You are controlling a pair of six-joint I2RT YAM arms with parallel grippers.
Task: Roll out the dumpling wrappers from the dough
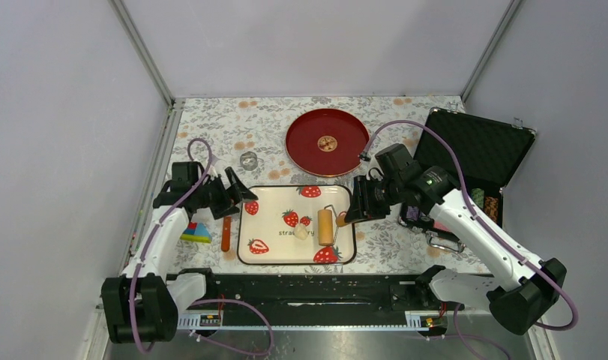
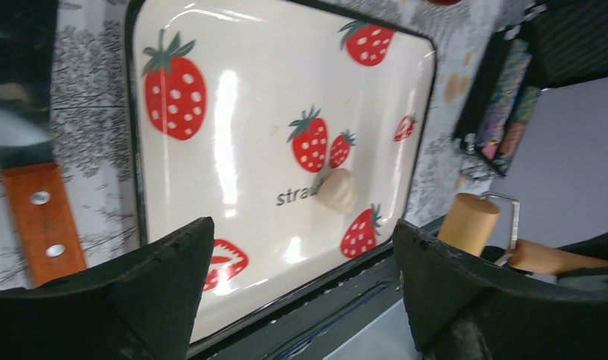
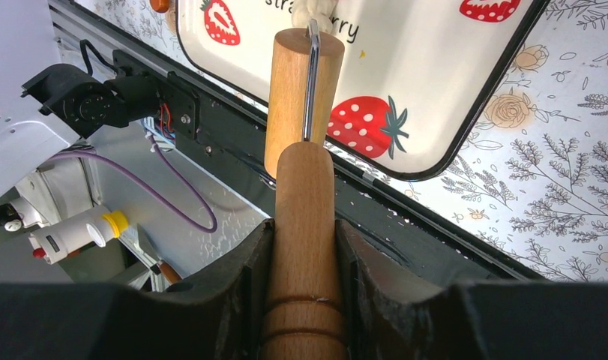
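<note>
The dough [image 1: 302,232] is a small off-white lump on the strawberry tray [image 1: 267,196], beside the printed word; it also shows in the left wrist view [image 2: 337,190]. My right gripper [image 1: 353,210] is shut on the handle of the tan wooden roller [image 1: 326,226], whose drum hangs just right of the dough; the handle sits between the pads [image 3: 304,217]. My left gripper [image 1: 243,195] is open and empty at the tray's left edge. No dumpling wrapper is in view.
A red plate [image 1: 304,142] lies behind the tray. A small metal ring cutter [image 1: 248,160] sits left of it. A wooden-handled knife [image 1: 226,232] and a coloured block [image 1: 196,232] lie left of the tray. An open black case [image 1: 473,150] stands at right.
</note>
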